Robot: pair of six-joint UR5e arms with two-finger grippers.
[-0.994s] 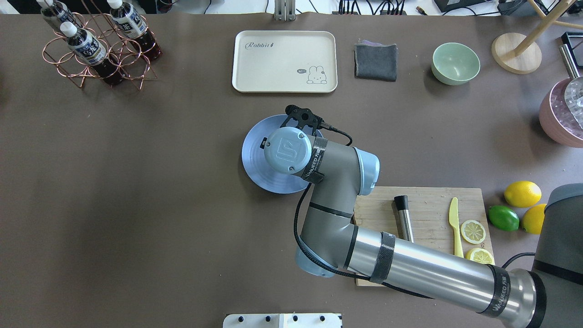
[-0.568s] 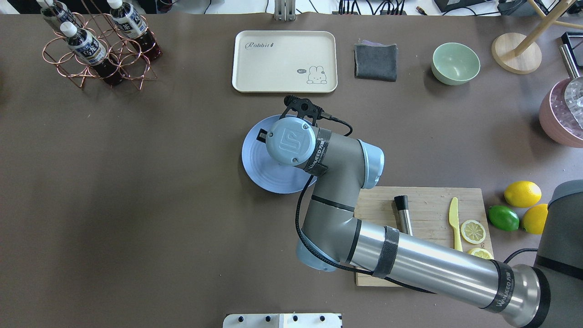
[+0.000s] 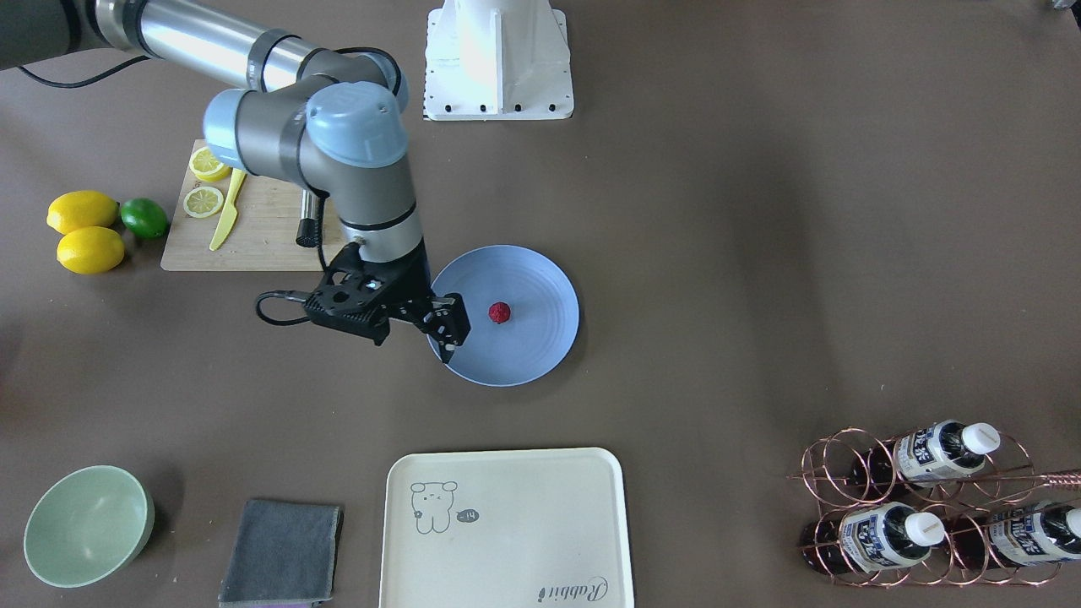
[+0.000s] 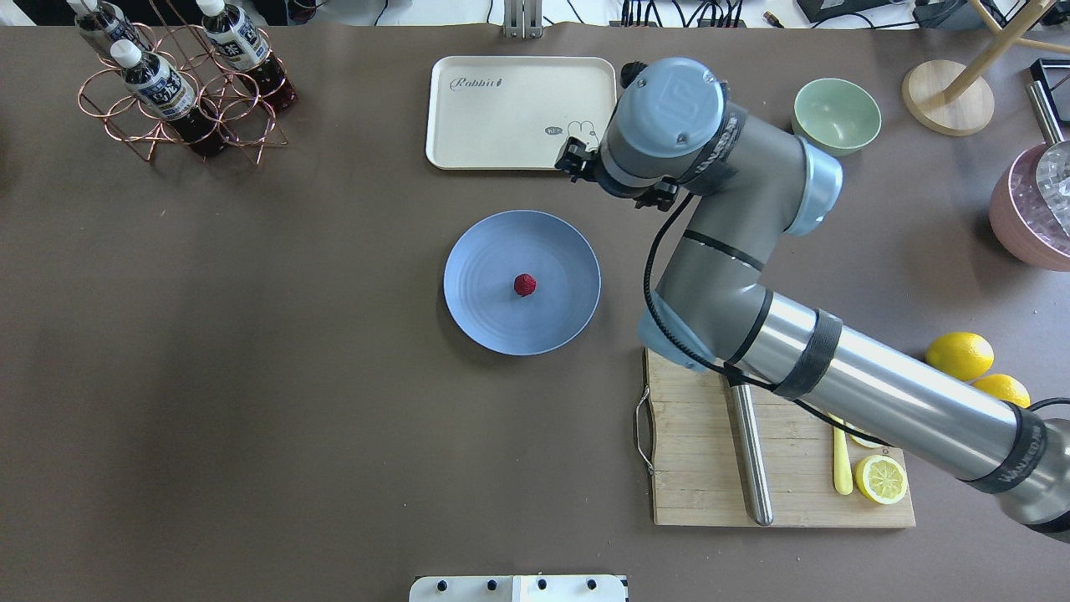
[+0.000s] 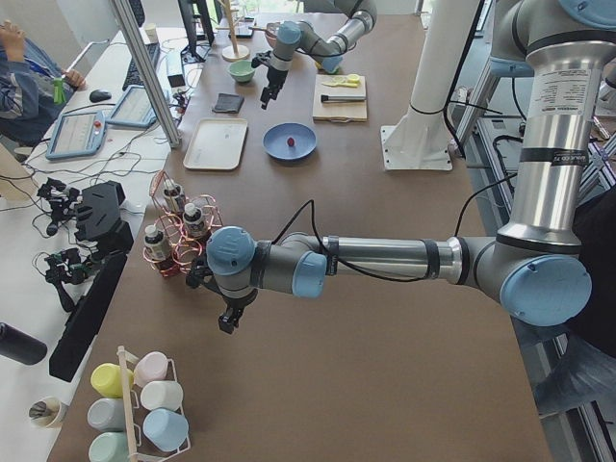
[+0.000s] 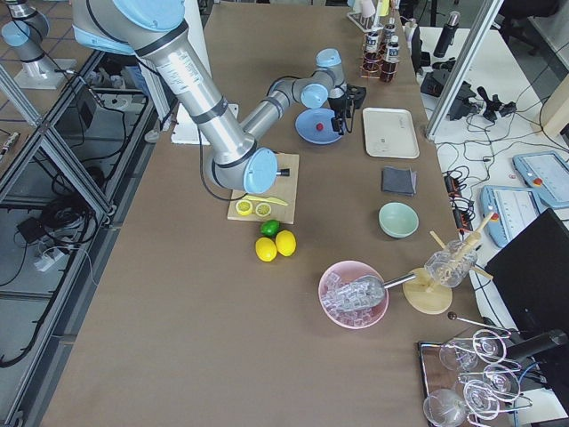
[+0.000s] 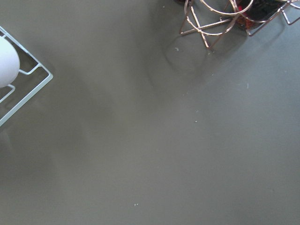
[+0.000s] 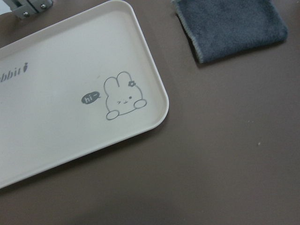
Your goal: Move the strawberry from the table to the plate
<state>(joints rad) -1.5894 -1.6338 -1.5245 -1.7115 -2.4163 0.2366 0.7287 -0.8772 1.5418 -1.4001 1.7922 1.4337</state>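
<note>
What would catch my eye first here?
A tiny red strawberry lies alone in the middle of a blue plate at the table's centre. Next comes the big silver arm reaching in over the wooden cutting board, with bright yellow lemons beside it.

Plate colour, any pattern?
The plate is light blue with faint concentric rings; the overhead exterior view shows it best.

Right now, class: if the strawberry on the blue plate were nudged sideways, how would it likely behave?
The strawberry is small and roundish, so it would probably roll easily. The plate looks shallow and smooth, so its rim may hardly stop it.
</note>
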